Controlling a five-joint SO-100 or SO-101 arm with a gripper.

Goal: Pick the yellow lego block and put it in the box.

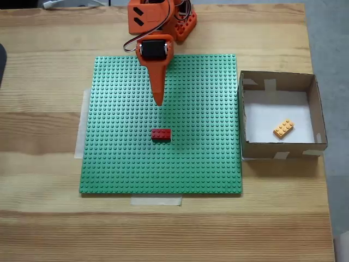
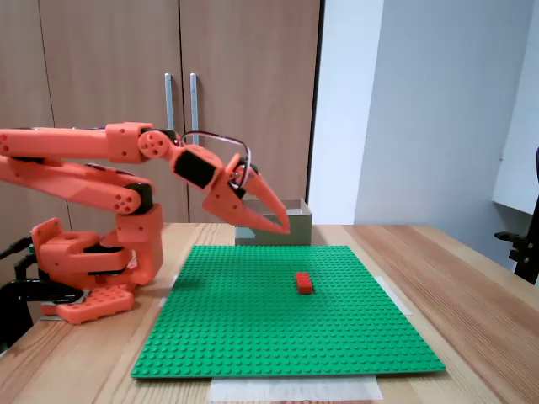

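Inside the box [image 1: 282, 83], at the right edge of the desk [image 1: 43, 229] in a fixed view: the yellow lego block [image 1: 283, 128], flat on the white floor, studs up, toward the near right part of the compartment, apart from every wall. Long axis diagonal, running from lower left to upper right in that view. Pale tape strips on the box walls and at its near corners. Box just beside the right edge of the green baseplate [image 1: 196, 164]; seen low behind the baseplate in a fixed view [image 2: 296, 220].

On the baseplate, near its middle: a red brick [image 1: 161, 134], long axis left to right, also visible [image 2: 304, 283].

Above the baseplate, well apart from the box: the tool [image 1: 158, 100], fingers pressed together to a point, holding nothing, tip raised over the studs and angled downward [image 2: 282, 225].
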